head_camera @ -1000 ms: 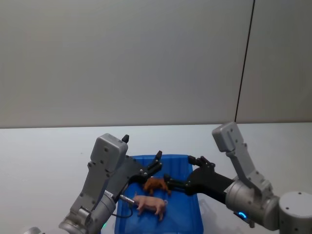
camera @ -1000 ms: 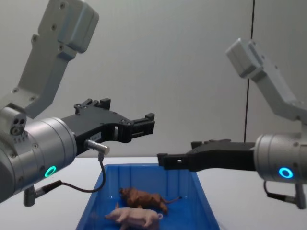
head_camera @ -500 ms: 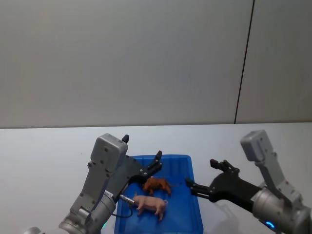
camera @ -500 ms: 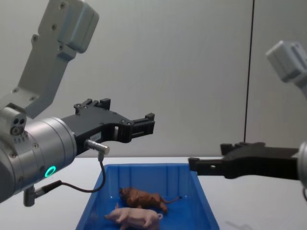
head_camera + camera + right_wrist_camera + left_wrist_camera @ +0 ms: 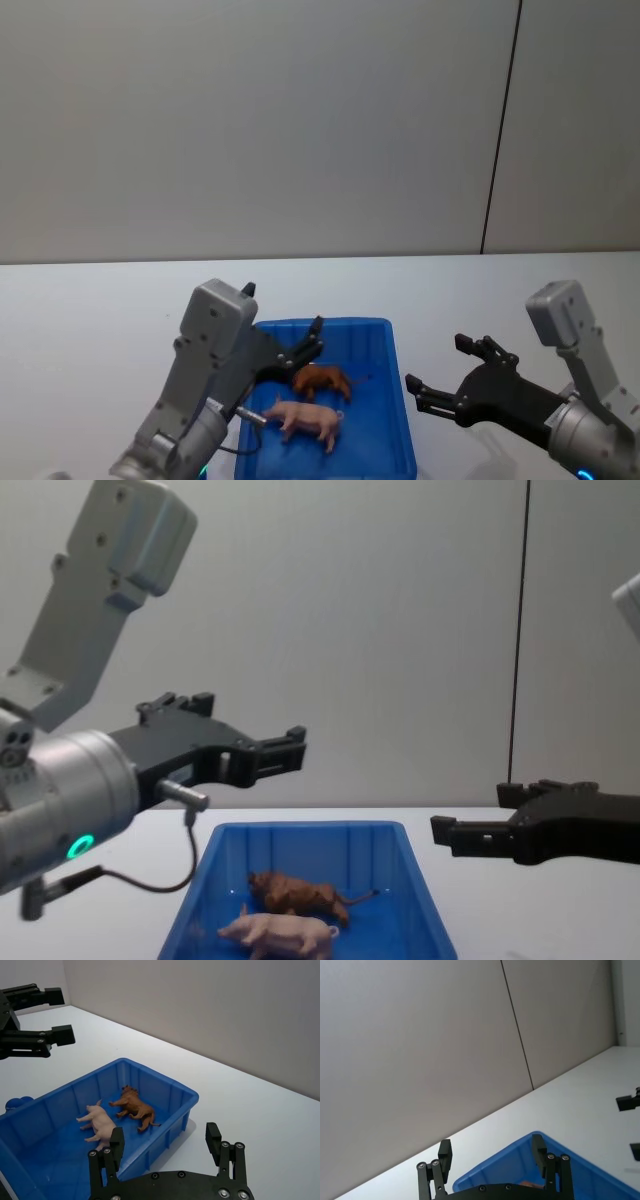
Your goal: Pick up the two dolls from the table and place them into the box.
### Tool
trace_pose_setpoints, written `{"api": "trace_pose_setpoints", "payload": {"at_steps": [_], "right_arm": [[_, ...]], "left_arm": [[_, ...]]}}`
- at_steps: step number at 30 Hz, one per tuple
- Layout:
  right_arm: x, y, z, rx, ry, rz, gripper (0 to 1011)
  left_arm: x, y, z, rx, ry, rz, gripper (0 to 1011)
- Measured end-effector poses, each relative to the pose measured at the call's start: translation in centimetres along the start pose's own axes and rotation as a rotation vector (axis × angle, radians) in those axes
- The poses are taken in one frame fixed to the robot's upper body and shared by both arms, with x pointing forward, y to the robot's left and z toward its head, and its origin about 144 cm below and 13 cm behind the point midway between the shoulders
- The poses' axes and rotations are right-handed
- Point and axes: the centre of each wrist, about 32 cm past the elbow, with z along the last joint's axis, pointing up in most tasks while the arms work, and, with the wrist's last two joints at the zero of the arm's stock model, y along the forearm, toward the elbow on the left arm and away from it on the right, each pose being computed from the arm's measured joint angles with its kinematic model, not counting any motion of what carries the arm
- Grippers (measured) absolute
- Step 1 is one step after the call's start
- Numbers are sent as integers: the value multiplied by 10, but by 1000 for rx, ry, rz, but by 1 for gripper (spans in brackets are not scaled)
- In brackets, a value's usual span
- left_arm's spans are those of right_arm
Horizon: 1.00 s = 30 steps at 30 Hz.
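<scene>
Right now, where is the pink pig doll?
In the head view, the pink pig lies inside the blue box, near its middle, beside the brown lion and on the robot's side of it.

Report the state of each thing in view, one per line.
Brown lion doll: lying in the box.
Pink pig doll: lying in the box beside it.
Box: upright, holding both dolls.
Left gripper: open, empty, above the box.
Right gripper: open, empty, right of the box.
</scene>
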Motion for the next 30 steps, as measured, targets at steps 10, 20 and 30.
{"api": "trace_pose_setpoints", "payload": {"at_steps": [10,20,30], "right_arm": [[1,-5,-1,3,-6,-2,1001],[2,-8,-2,3,-9,-3,1001],[2,-9,-2,3,-10,-4,1001]], "left_arm": [[9,34,1,110,-26,75,1001],[13,71,-5,237,-17,136,1001],[11,93,-18,318,23,153,1001]]}}
